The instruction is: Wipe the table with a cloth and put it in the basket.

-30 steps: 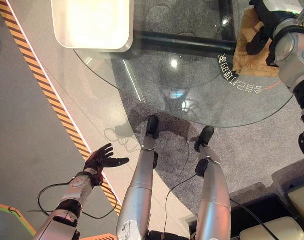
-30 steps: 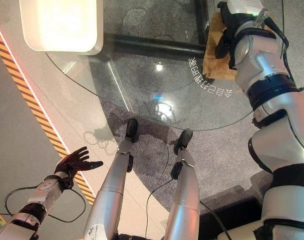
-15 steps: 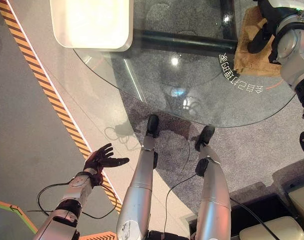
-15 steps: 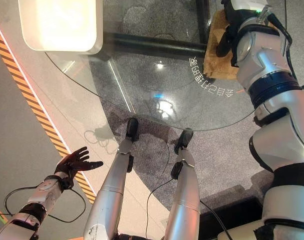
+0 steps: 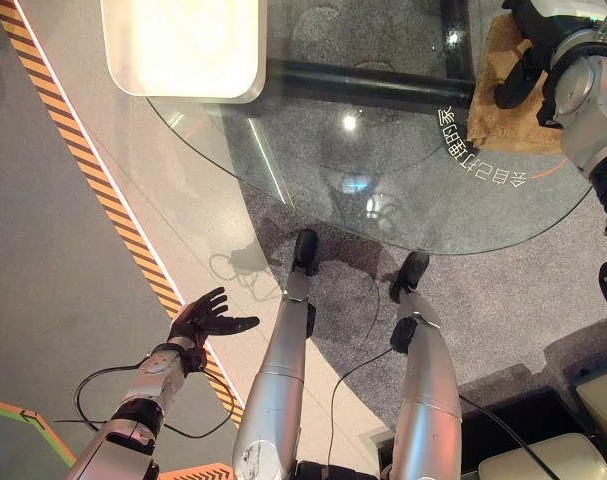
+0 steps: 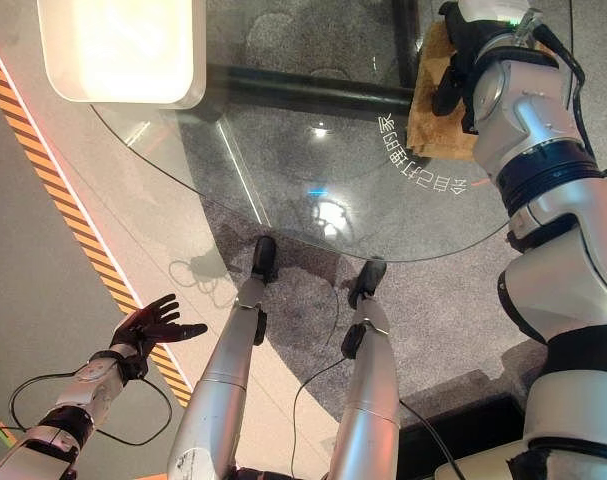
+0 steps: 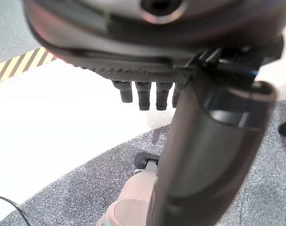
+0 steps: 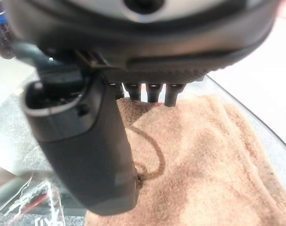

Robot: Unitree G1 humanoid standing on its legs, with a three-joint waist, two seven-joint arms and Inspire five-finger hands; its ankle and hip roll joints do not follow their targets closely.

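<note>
At the far left, a yellow-and-black striped floor marking [image 5: 103, 205] runs diagonally across the grey floor. The left hand [image 5: 205, 318] hangs low beside it, well away from the table, with its fingers [image 7: 143, 96] spread and relaxed and nothing in them. Farther up, a white rounded tray-like object [image 5: 181, 47] sits at the far left edge of the round glass table [image 5: 313, 170]; whether it rests on the glass or lies just beyond it is hard to judge from this angle. A dark bar [image 5: 368, 88] of the table's frame shows through the glass, and white lettering [image 6: 423, 160] curves along the glass toward the right. At the right side of the table lies the tan cloth [image 8: 213, 160], folded and flat on the glass near its edge. The right hand [image 6: 453, 75] is down on the cloth's far part, its fingers [image 8: 154, 91] straight and pressed onto the fabric, the thumb lying over the cloth without pinching it.
</note>
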